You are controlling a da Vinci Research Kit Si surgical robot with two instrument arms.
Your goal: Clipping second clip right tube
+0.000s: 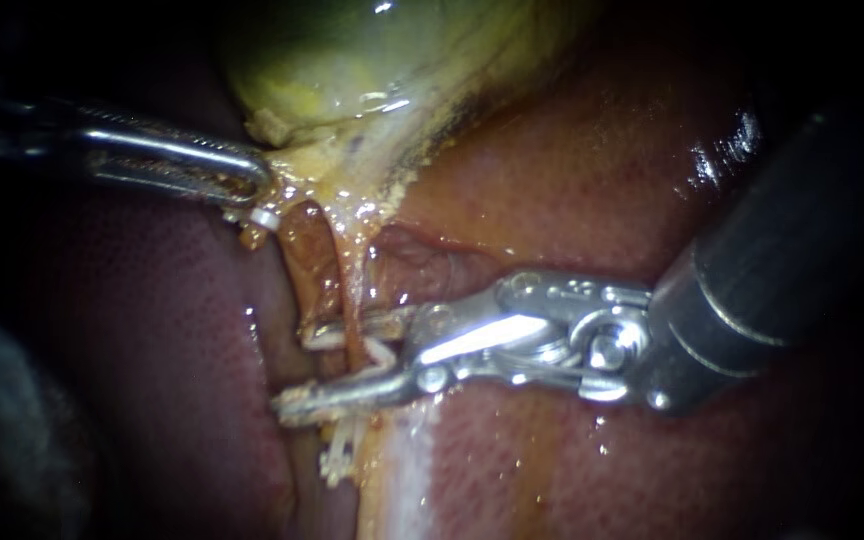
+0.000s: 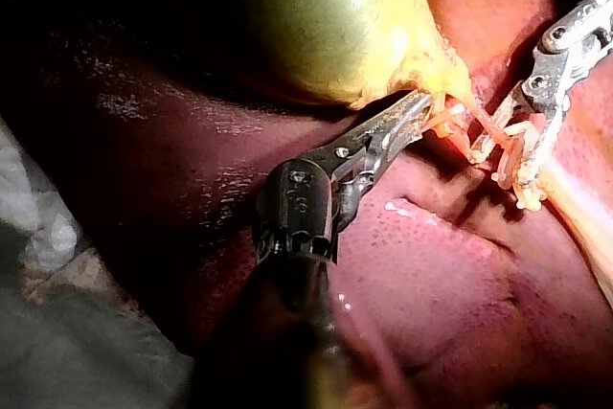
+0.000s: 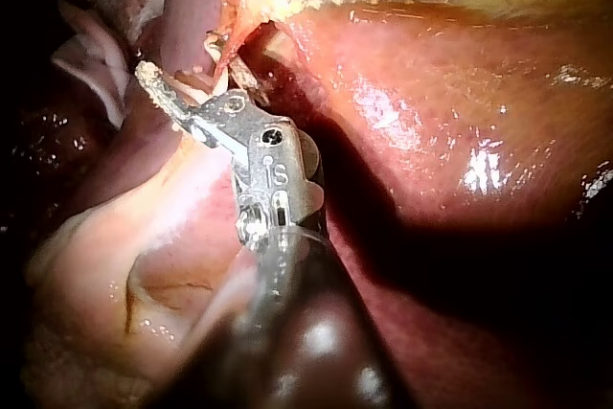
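Yellow-green gallbladder, finely speckled red-brown liver, pale orange tube, white clip.

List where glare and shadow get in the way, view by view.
Endoscope view: glare whitens the right instrument near its hinge and spots the gallbladder; the left instrument has its shaft lost in darkness. Left wrist view: heavy shadow covers the liver beneath the gallbladder. Right wrist view: the right instrument's shadow blackens the liver beside it, with wet glints beyond the shadow.
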